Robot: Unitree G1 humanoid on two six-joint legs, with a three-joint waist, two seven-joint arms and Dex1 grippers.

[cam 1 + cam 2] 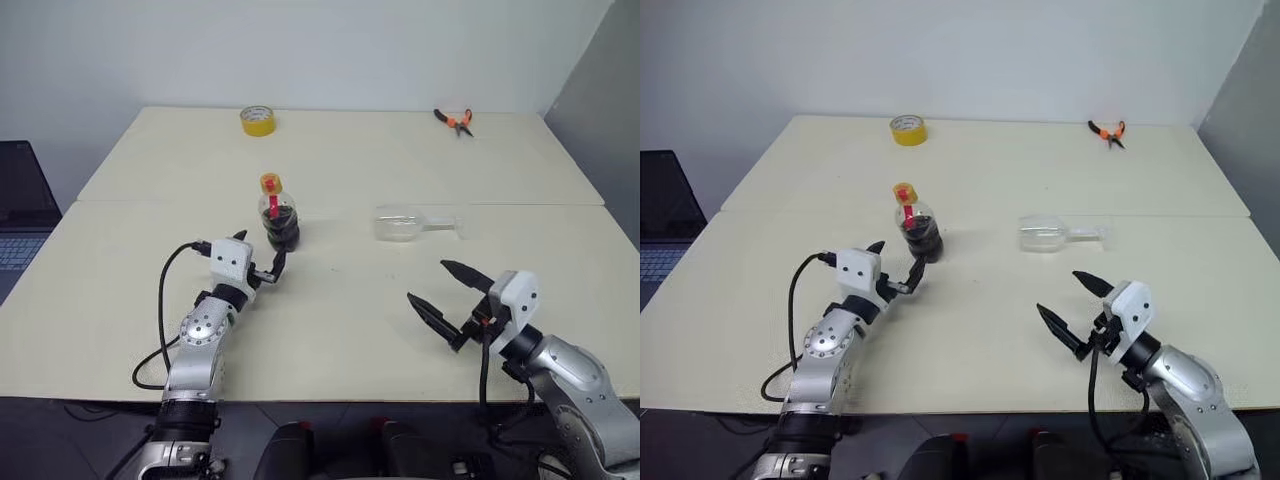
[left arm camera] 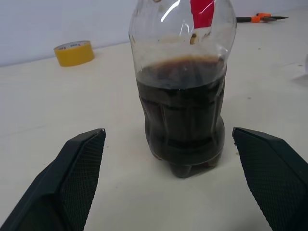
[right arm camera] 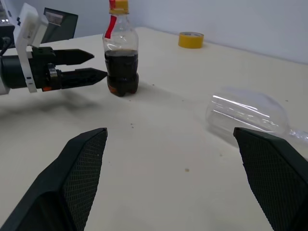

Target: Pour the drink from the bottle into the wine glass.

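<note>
- My left gripper (image 1: 268, 262) has its jaws spread wide and holding nothing, pointing level across the tabletop (image 1: 350, 330) straight at the bottle (image 1: 277, 212).
- In the left wrist view the bottle (image 2: 182, 86) stands upright, centred between my two fingers (image 2: 72, 173), not yet touched by either; it lies just ahead of the tips, not between them.
- The bottle's long axis is vertical, yellow-orange cap (image 1: 270, 182) still screwed on, and the drink (image 2: 180, 120) fills roughly the lower half.
- My right gripper (image 1: 442, 292) is also released, jaws wide apart and empty, hovering near the front edge and turned inward toward the middle of the tabletop.
- The wine glass (image 1: 412, 224) is not standing: it lies on its side, bowl toward the bottle, stem and foot pointing away to my right. Its long axis runs across me, roughly level.
- The glass sits well apart from the bottle and beyond my right gripper, which is the nearer arm to it; the left is plainly nearer the bottle.
- My judgement: a short straight push forward would bring the left jaws round the bottle's body, while the glass would need righting by the right arm, and the cap removing, before any pouring can work.
</note>
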